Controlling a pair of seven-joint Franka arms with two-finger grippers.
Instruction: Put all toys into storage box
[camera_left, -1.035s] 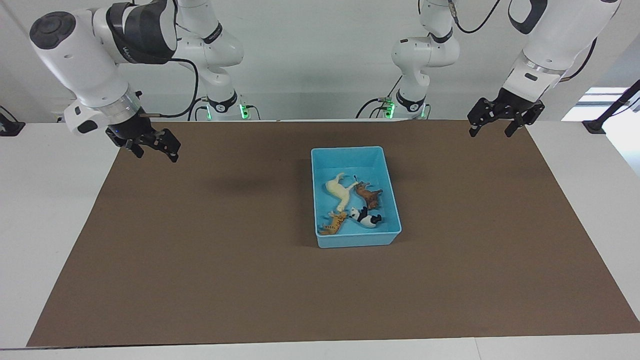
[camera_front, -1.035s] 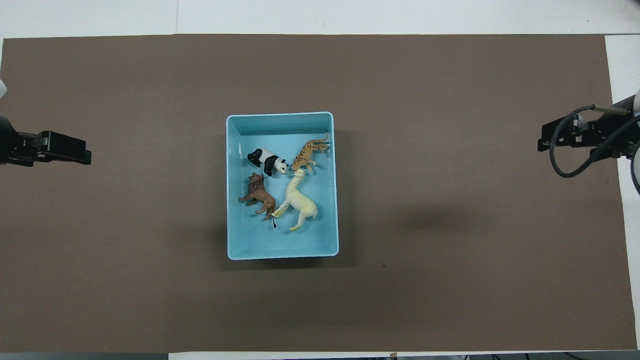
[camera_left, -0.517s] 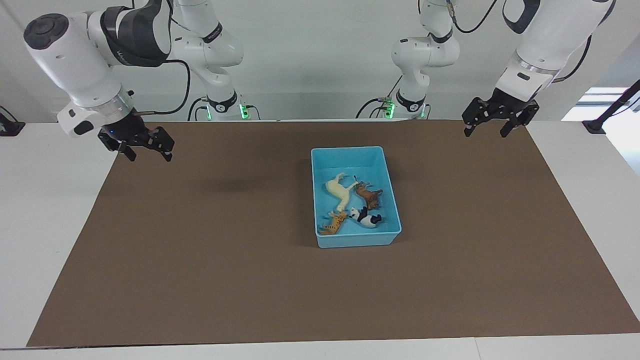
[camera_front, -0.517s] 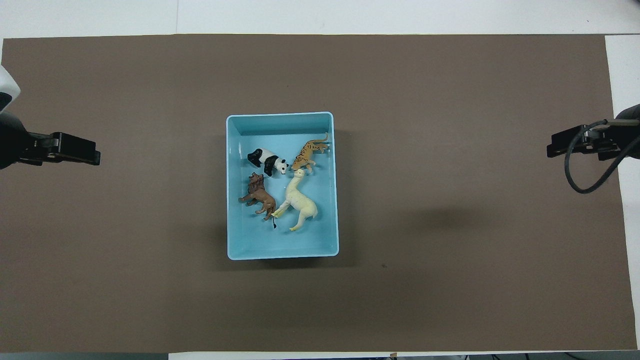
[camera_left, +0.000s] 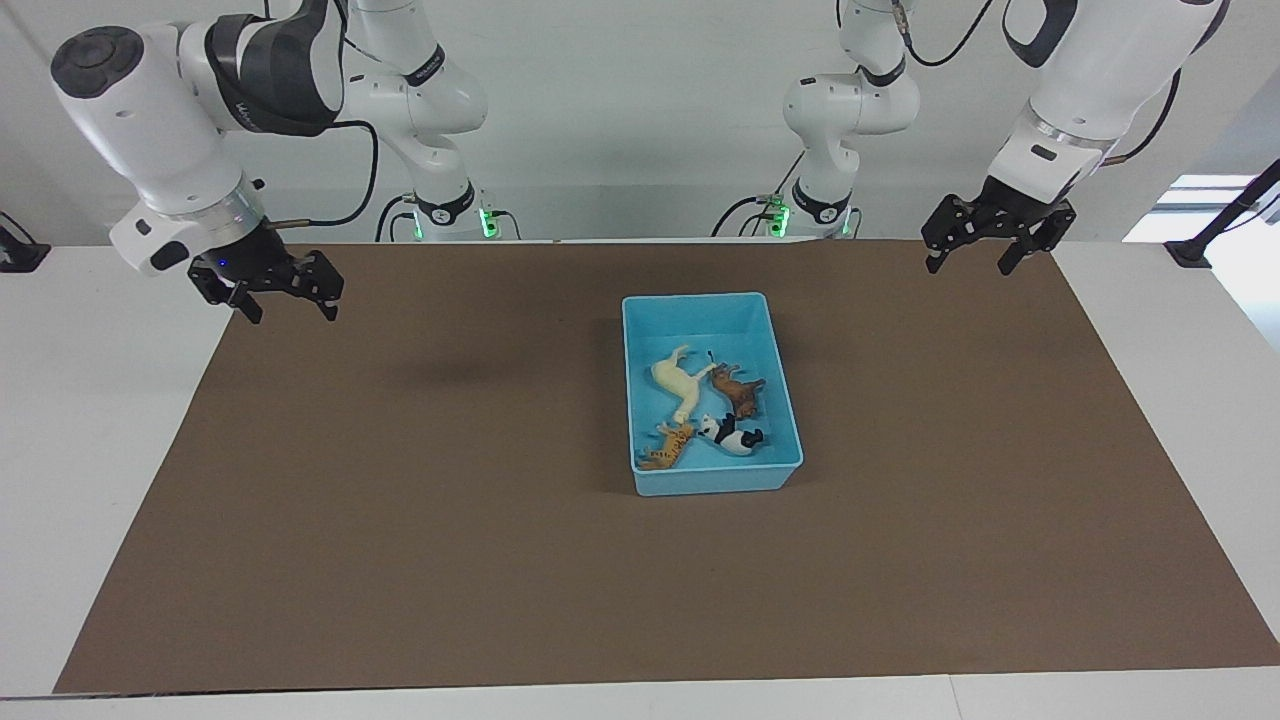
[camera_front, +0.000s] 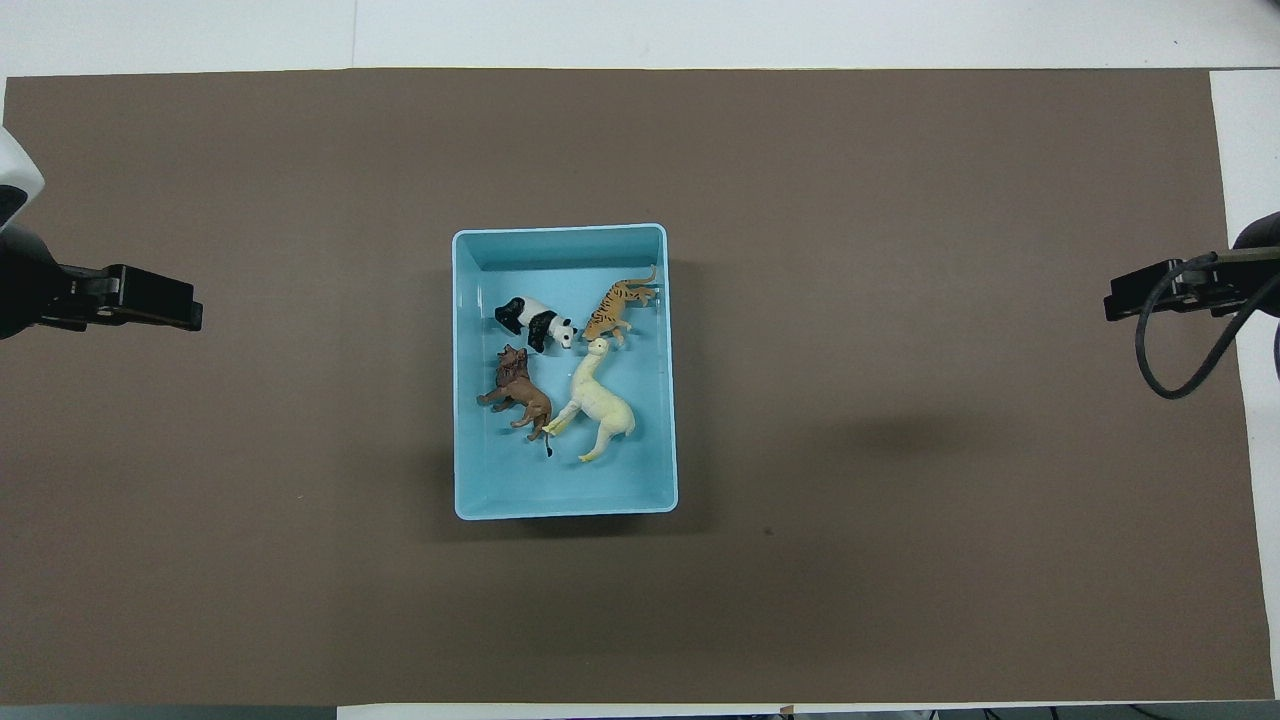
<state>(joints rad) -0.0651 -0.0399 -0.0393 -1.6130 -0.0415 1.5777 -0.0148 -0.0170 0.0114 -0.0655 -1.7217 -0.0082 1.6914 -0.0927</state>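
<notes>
All four toys lay inside the storage box (camera_left: 781, 393) at mid-bench: cream horse (camera_front: 596, 408), brown lion (camera_front: 519, 390), panda (camera_front: 532, 321), striped tiger (camera_front: 618, 309). None touched the brown mat (camera_left: 400, 520) outside the box. Box long axis ran from the robots' edge of the bench toward the opposite edge; horse and lion sat in the half toward the robots' edge, panda and tiger in the other half, heads bunched near the middle

Left claw (camera_left: 977, 244) hung in the air over the mat at the left arm's end, about level with the box; fingers spread wide, nothing held. Right claw (camera_left: 285, 302) hung over the mat edge at the right arm's end, also wide and empty. Box lay well apart from both, between them; left claw nearer

Judgement: task looked complete, no pick called for; both arms appeared parked

Surface: flat matte mat over a white bench (camera_left: 90, 400), plain pale wall at the robots' side
</notes>
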